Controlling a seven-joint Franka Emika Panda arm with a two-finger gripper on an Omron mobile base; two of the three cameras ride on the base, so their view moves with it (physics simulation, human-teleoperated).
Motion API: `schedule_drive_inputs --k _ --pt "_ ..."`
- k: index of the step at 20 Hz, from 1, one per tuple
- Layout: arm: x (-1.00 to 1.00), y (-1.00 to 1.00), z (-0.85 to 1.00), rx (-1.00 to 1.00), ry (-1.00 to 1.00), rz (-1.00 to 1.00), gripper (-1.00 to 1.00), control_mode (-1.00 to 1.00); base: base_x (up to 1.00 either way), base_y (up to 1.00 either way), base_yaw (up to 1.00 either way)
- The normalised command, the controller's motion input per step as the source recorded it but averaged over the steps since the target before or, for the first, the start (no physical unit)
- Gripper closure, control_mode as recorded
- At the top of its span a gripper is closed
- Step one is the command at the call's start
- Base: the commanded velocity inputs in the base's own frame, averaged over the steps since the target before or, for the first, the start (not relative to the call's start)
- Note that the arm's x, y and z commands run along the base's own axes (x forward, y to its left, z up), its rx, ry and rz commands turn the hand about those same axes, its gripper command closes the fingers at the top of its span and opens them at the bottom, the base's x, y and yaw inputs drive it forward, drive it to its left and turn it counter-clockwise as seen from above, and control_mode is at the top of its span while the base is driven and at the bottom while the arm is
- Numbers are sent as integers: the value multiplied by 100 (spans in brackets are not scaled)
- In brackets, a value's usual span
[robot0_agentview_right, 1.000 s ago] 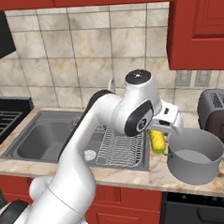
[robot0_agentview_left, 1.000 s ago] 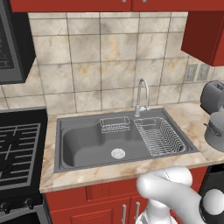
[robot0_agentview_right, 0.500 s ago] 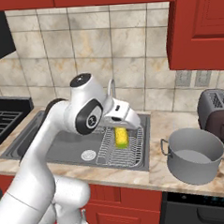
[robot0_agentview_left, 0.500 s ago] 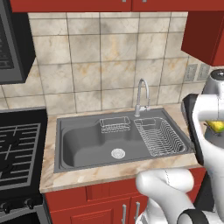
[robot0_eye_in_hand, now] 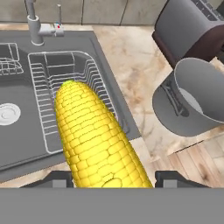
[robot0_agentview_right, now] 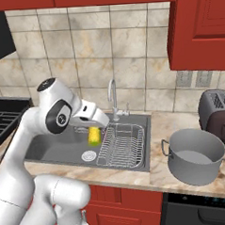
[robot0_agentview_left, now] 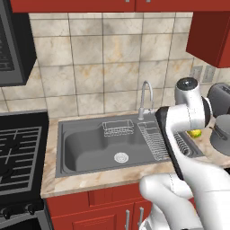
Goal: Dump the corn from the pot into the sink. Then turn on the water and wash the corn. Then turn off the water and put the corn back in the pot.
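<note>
Table (robot0_agentview_right: 158,170): marbled stone top, runs under and to both sides of the gripper.
Sink (robot0_agentview_right: 55,151): dark grey basin set in the table, directly below the gripper. Round silver drain (robot0_agentview_right: 88,156) sits just below the gripper, slightly toward the robot. Large wire rack (robot0_agentview_right: 123,144) is in the basin's right part, just right of the gripper. Small wire basket (robot0_agentview_left: 117,128) hangs at the back wall, beyond the gripper. Chrome gooseneck tap (robot0_agentview_right: 112,98) stands on the rear rim, behind and right of the gripper.
Toaster (robot0_agentview_right: 218,115): dark, rounded, far right of the gripper, against the tiled wall.
Pot (robot0_agentview_right: 195,156): grey metal, upright on the table, well right of the gripper, just in front of the toaster. Interior looks empty. 2 small side handles visible.
Gripper (robot0_agentview_right: 93,129): hangs over the sink between drain and large rack, clamped on the corn. In the hand view the 2 fingertips sit either side of the cob's base.
Corn (robot0_agentview_right: 93,135): yellow cob, held in the gripper, hanging down from it above the basin, not touching the sink. In the hand view, corn (robot0_eye_in_hand: 94,140) runs away from the camera with its greenish tip over the large rack.
</note>
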Motion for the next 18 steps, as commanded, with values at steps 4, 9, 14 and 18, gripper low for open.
schedule_drive_inputs --k 4,9,14,18 --pt "25 91 -39 0 3 2 100 -100 0 0 0" --pt "34 58 -28 0 7 20 100 -100 0 0 0" --pt "45 17 -28 3 15 30 100 -100 0 0 0" --pt "34 4 -14 0 22 27 100 -100 0 0 0"
